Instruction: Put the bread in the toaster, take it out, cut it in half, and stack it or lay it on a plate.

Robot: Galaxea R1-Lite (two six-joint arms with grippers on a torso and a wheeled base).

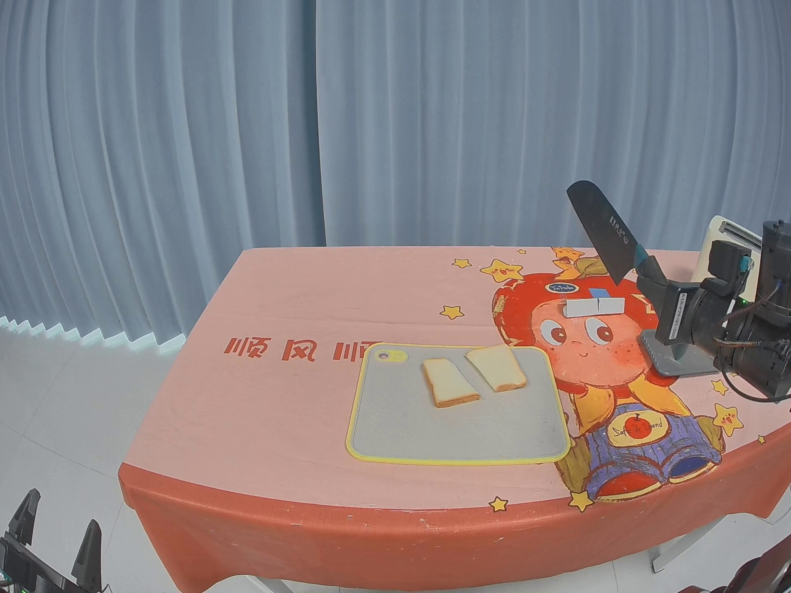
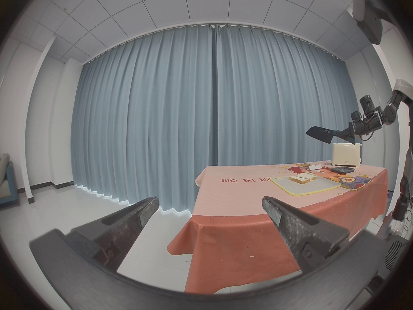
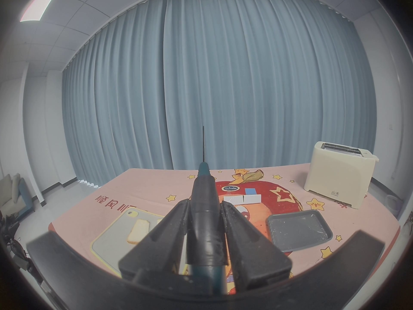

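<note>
Cut looks done: two bread halves [image 1: 450, 382] lie side by side on the board [image 1: 412, 430], right claw [image 3: 206, 220] clamps the knife [image 1: 606, 231] raised at far right, left claw [image 2: 209, 203] hangs open off near-left, plating onto the tray [image 3: 299, 231] not yet done.

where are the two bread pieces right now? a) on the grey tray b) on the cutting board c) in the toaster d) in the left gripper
b, both bread halves lie side by side on the cutting board, while the right gripper holds the knife raised above the table.
</note>
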